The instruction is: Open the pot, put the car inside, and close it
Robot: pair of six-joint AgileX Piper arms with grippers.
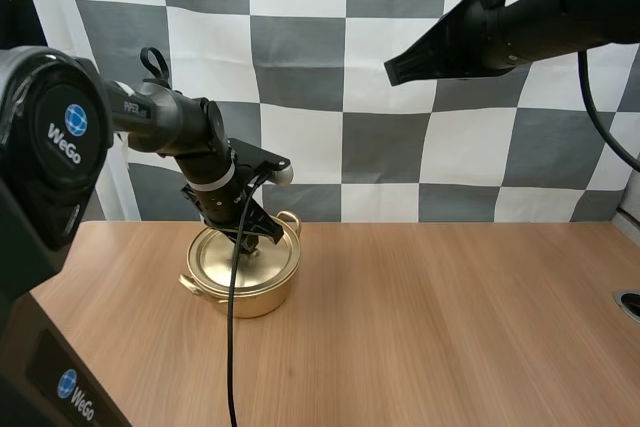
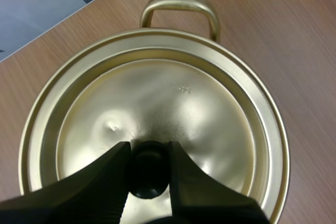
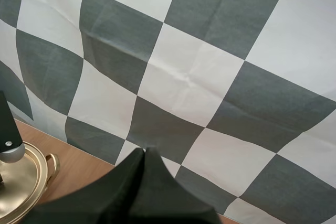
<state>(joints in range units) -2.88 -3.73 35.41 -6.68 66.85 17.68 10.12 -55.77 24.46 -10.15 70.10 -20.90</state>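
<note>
High view: a golden pot (image 1: 245, 292) stands on a wooden table (image 1: 450, 327), toward the left side. Its lid (image 1: 222, 259) is seated flat on the rim. My left arm reaches down from the left, and my left gripper (image 1: 258, 237) is at the middle of the lid. My right gripper (image 1: 392, 71) hangs high over the table, well apart from the pot and holding nothing.

Left wrist view: looking straight down on the lid, my two black fingers (image 2: 105, 182) press against either side of the small black knob (image 2: 148, 174), clamped on it at the tips. One looped side handle (image 2: 181, 6) of the pot lies on the far side of the lid.

Right wrist view: my right fingers lie together as one dark wedge. Beyond them, the pot's rim and a side handle sit at the table's edge.

My judgement is that the closing step is in hand, with the lid back on the pot but not yet released. The knob is small, round and smooth, and only my fingertips hold it. If I pull up before letting go, it could slip free and the lid would drop back. A tilted lift could also catch the lid's edge on the rim and drag or tip the light pot.
</note>
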